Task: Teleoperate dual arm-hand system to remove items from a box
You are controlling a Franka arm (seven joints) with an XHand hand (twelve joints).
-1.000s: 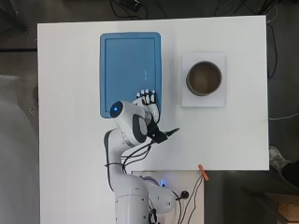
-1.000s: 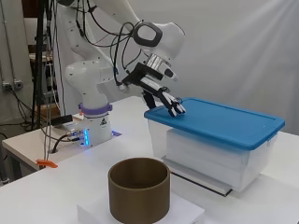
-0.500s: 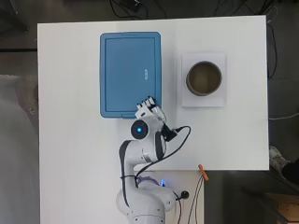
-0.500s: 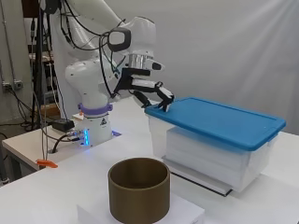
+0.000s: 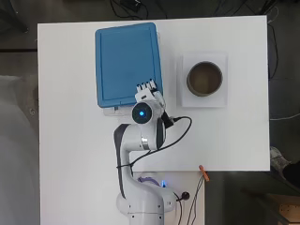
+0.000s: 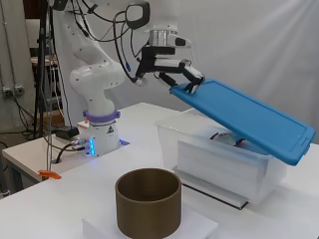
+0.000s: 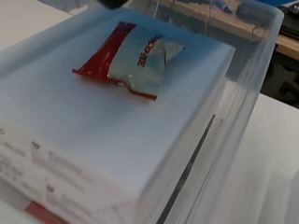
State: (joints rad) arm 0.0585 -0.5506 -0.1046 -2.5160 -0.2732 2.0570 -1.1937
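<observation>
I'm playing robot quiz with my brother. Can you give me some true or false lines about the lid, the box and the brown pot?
1. The blue lid lies flat and shut on the box. False: the end by the hand is lifted, so it slopes.
2. The hand holds the lid's raised edge. True.
3. A red and silver packet lies in the box. True.
4. The brown pot stands inside the box. False: it stands apart on a white pad.
5. The pot holds a packet. False: it looks empty.
</observation>
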